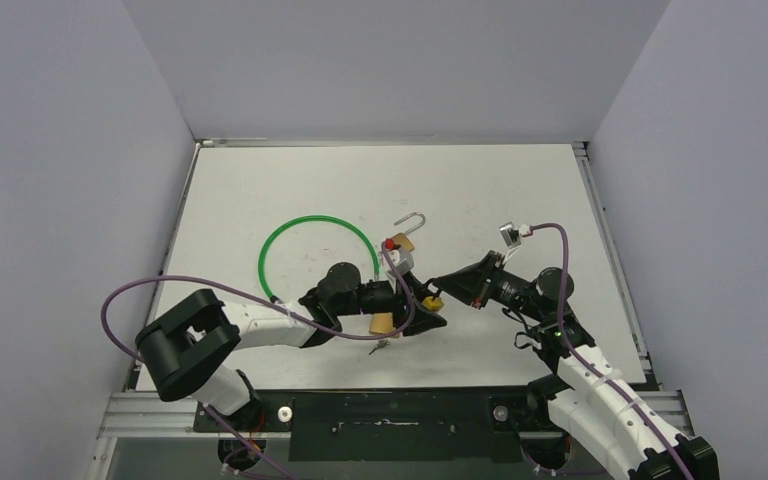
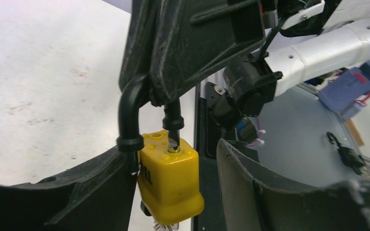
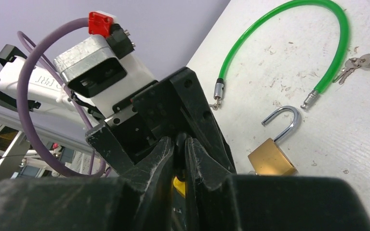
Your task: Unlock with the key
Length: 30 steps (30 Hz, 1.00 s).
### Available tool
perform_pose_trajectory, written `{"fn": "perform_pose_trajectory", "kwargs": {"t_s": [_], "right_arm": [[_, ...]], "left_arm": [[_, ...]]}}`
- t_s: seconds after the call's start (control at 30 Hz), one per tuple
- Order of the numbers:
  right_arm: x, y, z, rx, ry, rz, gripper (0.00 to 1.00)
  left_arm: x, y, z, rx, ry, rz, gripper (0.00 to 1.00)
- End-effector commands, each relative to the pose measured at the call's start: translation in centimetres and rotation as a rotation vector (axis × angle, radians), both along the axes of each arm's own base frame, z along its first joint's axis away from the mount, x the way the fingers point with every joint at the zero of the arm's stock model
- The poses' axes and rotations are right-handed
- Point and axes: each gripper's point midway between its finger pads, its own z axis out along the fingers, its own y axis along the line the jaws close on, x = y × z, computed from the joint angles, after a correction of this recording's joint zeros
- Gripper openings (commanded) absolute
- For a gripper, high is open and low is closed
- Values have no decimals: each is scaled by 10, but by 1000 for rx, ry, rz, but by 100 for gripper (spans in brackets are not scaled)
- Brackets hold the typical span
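Above tabletop (image 1: 520,180), centre, toward near edge: your right gripper (image 3: 180,144) clamped tight on black shackle (image 2: 127,106), yellow padlock (image 2: 171,178) hanging below. Your left gripper (image 1: 428,308) half-wide, padlock body between fingers, touching one, not squeezed. One shackle leg looks outside body, so possibly unlocked already; confirm. Whereabouts of key: cannot tell.

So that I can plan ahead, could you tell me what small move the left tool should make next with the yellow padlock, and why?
Probably close the left tool on the body of the yellow padlock. The right tool pinches its black shackle, while the left fingers only flank the body, a gap showing beside one, so the lock looks unsteadied.
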Motion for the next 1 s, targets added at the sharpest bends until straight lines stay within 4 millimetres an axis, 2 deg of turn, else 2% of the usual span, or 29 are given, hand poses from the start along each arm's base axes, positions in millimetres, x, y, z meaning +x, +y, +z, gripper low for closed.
{"fn": "perform_pose_trajectory", "kwargs": {"t_s": [0.0, 0.13, 0.17, 0.2, 0.33, 0.43, 0.53, 0.63, 0.9, 0.97], "right_arm": [[7, -4, 34, 55, -134, -41, 0], [26, -16, 11, -50, -87, -163, 0], [32, -20, 4, -78, -72, -201, 0], [37, -25, -4, -107, -45, -241, 0], [53, -46, -40, -206, 76, -384, 0], [58, -52, -60, -243, 148, -420, 0], [64, -56, -79, -264, 226, -434, 0], [76, -58, -96, -259, 297, -432, 0], [124, -63, -110, -170, 262, -452, 0], [135, -65, -120, -171, 275, -457, 0]], "left_arm": [[-12, -9, 37, -123, -14, -124, 60], [18, 3, 30, -113, 17, 56, 89], [30, 8, 25, -93, 24, 125, 95], [39, 12, 18, -61, 29, 185, 97], [51, 26, -10, 81, 11, 280, 97], [60, 47, -28, 198, 13, 380, 97], [64, 62, -23, 218, 12, 444, 97], [65, 68, -16, 198, 42, 483, 97], [69, 73, -14, 199, 137, 533, 97], [73, 77, -13, 209, 166, 569, 97]]}}
